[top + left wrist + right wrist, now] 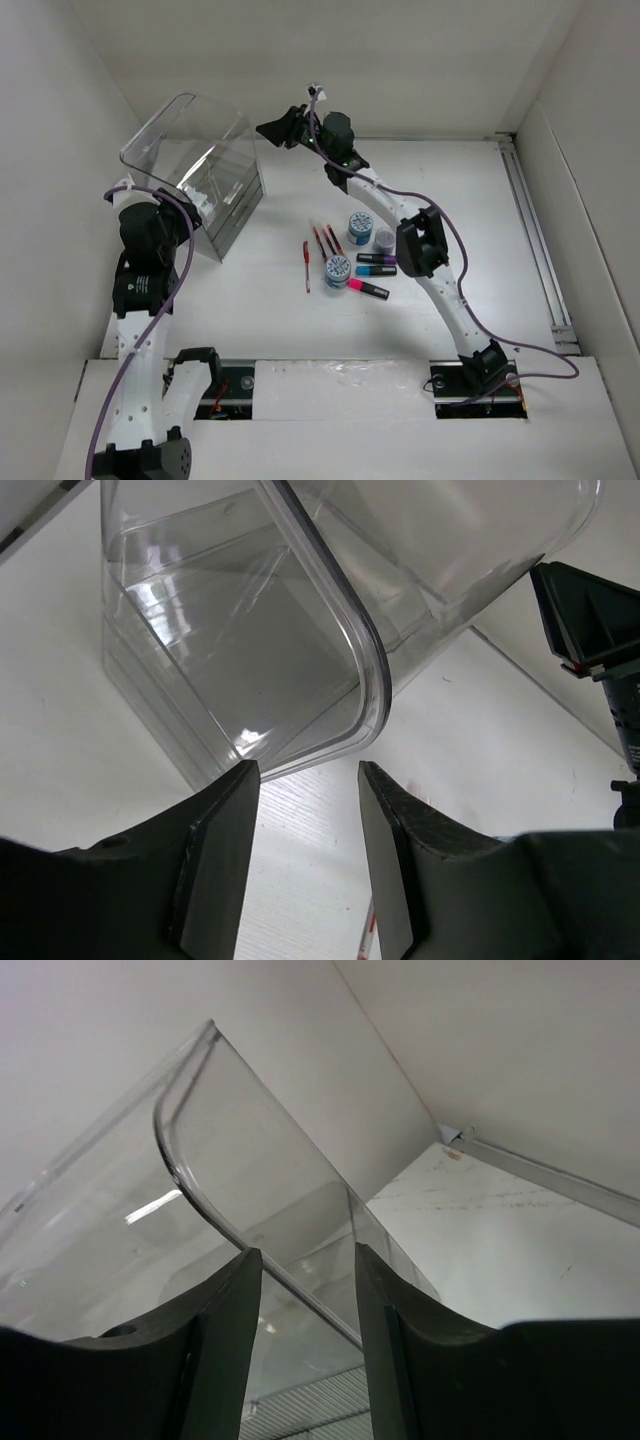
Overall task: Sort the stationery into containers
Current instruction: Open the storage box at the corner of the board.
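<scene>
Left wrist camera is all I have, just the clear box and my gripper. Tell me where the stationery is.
Observer: All of it lies loose on the table, to the right of the clear box: three tubs, three markers and the red pens.
Operator: Check the right gripper.
Observer: The right gripper is open, with the box's curved lid just ahead of it.
Operator: Name the item nearest the box.
Observer: A lone red pen, lying apart from the others on the box's side of the pile.
</scene>
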Tool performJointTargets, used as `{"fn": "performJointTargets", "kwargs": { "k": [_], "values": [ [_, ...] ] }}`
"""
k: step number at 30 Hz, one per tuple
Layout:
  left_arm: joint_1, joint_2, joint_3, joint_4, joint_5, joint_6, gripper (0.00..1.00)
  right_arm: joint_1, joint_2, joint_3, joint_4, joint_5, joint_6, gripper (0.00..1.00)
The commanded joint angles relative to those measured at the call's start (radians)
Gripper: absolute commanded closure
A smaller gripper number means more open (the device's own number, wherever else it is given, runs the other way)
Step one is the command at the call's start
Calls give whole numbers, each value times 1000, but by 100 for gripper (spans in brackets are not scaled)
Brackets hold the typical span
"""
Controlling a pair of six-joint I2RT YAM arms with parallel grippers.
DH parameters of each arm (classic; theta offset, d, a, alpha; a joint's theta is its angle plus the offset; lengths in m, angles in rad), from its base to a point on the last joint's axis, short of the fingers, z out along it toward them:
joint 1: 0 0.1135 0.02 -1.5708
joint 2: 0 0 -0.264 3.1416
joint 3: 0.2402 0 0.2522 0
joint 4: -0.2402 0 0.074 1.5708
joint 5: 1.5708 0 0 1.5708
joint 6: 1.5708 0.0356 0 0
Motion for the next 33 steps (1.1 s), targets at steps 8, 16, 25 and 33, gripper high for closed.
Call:
{"fn": "performJointTargets", "kwargs": {
  "k": [8, 16, 25, 33],
  "values": [
    [-1, 12, 63, 110, 20, -19, 58, 21, 42, 56, 32, -43, -13, 59],
    [-1, 50, 54, 139, -9, -9, 57, 30, 88, 94, 55, -43, 6, 60],
    [-1, 115, 72, 179, -37, -9, 58, 39, 108, 94, 75, -62, 15, 63],
    [-1, 145, 92, 162, -46, 0, 66, 48, 20, -105, 162, -149, 36, 70]
  ]
}}
